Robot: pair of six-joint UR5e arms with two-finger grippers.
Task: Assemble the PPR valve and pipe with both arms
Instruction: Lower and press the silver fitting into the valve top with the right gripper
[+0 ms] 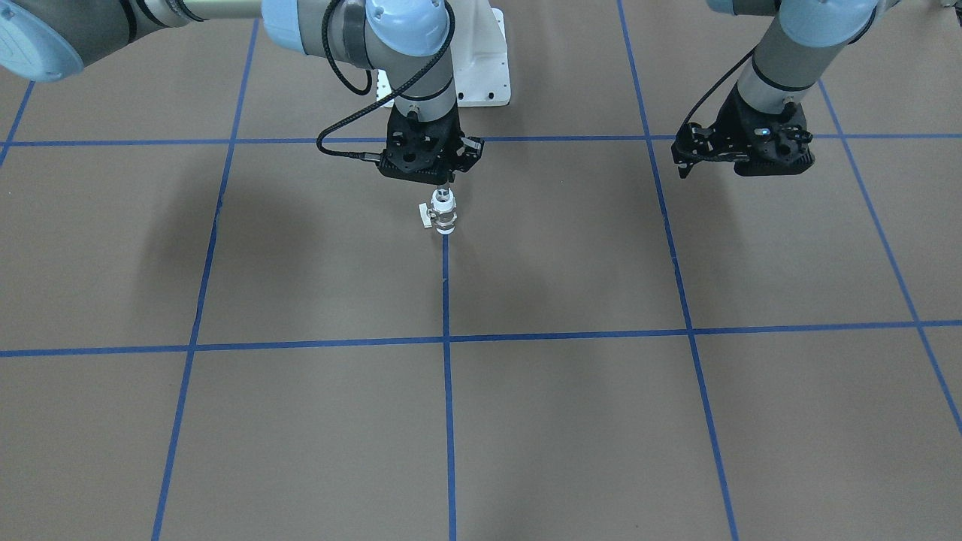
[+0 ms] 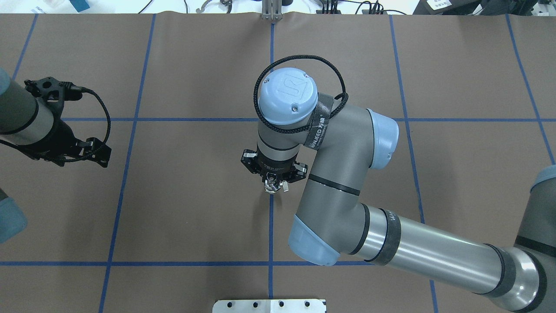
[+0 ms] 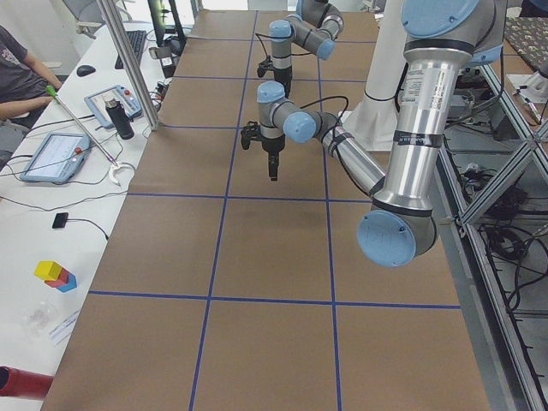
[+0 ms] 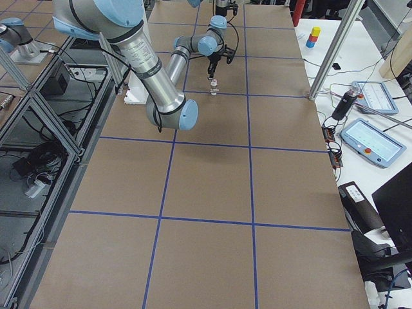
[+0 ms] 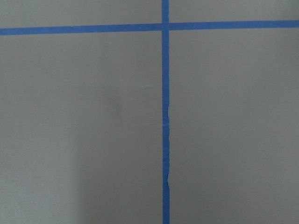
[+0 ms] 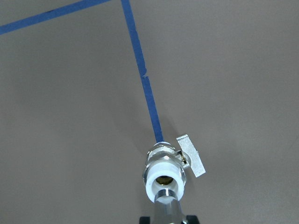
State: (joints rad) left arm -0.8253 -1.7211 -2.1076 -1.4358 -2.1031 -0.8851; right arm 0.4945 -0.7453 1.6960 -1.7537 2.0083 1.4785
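Camera across table: PPR valve stood upright directly beneath right gripper, long axis vertical, open end up. Left gripper hung well aside; opening not discernible.
Overhead: valve mostly hidden under right gripper.
Right wrist: pipe clamped between fingers, tip at valve mouth, axes in line; handle jutted sideways.
Judged: both light, rigid; metal slick; unsupported valve easily tipped. Best hold: white body.
Left wrist: table, blue tape.
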